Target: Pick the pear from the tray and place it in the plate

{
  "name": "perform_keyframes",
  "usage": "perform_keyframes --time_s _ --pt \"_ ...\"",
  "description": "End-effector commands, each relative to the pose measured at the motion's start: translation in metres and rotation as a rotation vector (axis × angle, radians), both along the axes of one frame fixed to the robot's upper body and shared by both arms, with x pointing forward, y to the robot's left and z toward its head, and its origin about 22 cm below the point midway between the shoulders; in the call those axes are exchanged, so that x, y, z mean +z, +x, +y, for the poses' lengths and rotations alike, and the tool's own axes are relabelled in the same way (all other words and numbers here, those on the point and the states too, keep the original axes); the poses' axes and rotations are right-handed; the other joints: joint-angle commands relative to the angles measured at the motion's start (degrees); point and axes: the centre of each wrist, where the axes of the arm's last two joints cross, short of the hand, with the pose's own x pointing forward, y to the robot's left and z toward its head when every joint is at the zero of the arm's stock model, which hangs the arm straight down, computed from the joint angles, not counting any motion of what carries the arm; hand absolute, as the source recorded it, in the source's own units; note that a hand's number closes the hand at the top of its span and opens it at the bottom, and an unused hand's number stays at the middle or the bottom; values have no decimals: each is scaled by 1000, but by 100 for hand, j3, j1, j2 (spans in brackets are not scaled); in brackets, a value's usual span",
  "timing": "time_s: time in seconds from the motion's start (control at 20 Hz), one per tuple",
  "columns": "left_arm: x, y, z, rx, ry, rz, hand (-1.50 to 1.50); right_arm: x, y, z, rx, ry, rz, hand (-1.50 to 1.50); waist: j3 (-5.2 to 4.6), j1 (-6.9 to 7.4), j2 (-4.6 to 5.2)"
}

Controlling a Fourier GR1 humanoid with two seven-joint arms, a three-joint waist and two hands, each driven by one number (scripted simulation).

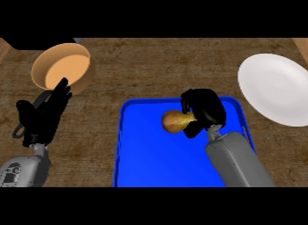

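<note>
My right hand [203,110] curls over the pear [174,121] in the blue tray [137,149], centre frame. Black fingers wrap the fruit's right side and top, and its rounded, golden-brown, mottled skin shows to the left of my palm. The pear sits in the tray's upper half, near the far rim; whether it is resting on the tray floor or just above it cannot be told from this angle.

The tray is a smooth, glossy blue rectangle with rounded corners and a raised lip. It lies on a desk [149,66] of dark, grainy wood. One white plate [278,89], plain and round, sits at upper right, very close to the tray's right corner with almost no bare wood between them. One round pan [62,68], its inside a matte orange, stands at upper left; a dark shape behind it may be its handle.

My left hand [47,112] rests at the left of the frame, fingers straight and upward, holding nothing, its tips overlapping the pan's near rim.

Count: one pear, one tray, one plate, one pan, two hands. Open wood runs along the top of the frame between pan and plate.
</note>
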Motion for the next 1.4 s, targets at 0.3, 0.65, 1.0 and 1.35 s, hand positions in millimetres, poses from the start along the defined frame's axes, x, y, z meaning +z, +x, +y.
perform_keyframes --time_s 0.3,0.65,1.0,1.35 --pt "0 -1 -11 2 -2 7 0 52 35 -3 -450 62 -548 150 -2 -40 -25" --pt "4 5 6 23 4 15 0 75 57 -61 -639 167 -561 150 -2 -83 -26" --pt "-4 1 -20 16 -4 -5 0 42 65 -149 -750 194 -555 150 1 -47 -5" --pt "6 0 1 14 5 21 0 29 62 -219 -781 151 -504 150 2 -41 -10"
